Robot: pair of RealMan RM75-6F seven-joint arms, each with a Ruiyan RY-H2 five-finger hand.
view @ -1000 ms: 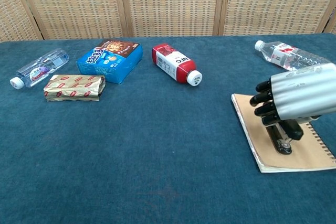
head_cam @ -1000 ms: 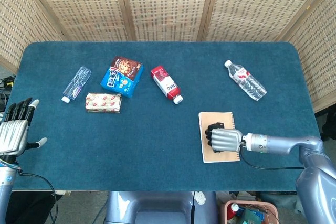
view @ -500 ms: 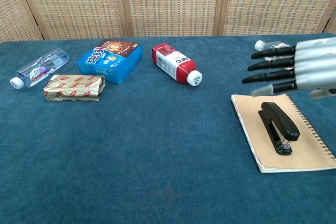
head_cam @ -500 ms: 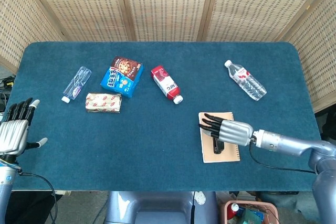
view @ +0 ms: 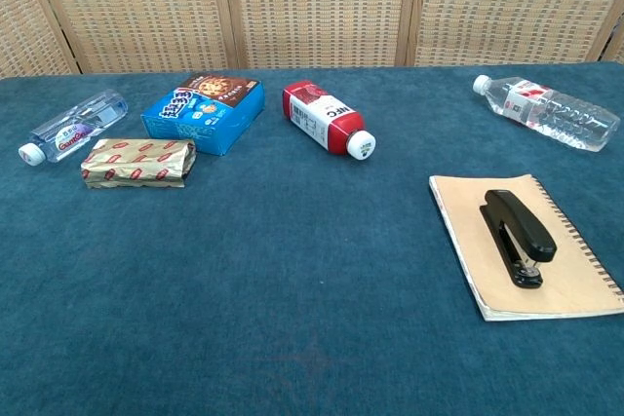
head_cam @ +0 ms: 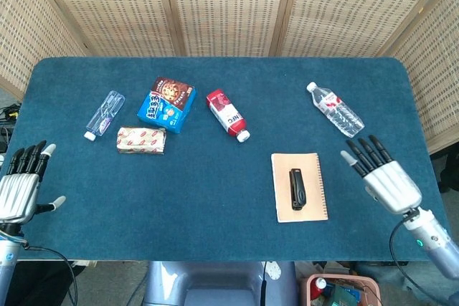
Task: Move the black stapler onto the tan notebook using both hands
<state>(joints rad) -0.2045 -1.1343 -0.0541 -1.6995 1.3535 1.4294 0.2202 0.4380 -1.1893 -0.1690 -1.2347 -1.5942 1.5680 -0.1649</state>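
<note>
On notebook (head_cam: 299,186): stapler (head_cam: 297,187) lying flat, untouched, placement step judged done; right hand (head_cam: 382,175) and left hand (head_cam: 21,185) both empty, fingers spread, well apart from it; next, only resting clear.

I get bright, even light from above in both views, with only faint, soft shadows under the stapler (view: 518,236) and bottles. Everything looks sharp, without blur; the blue table (head_cam: 215,191) cloth is matte and free of glare.
</note>
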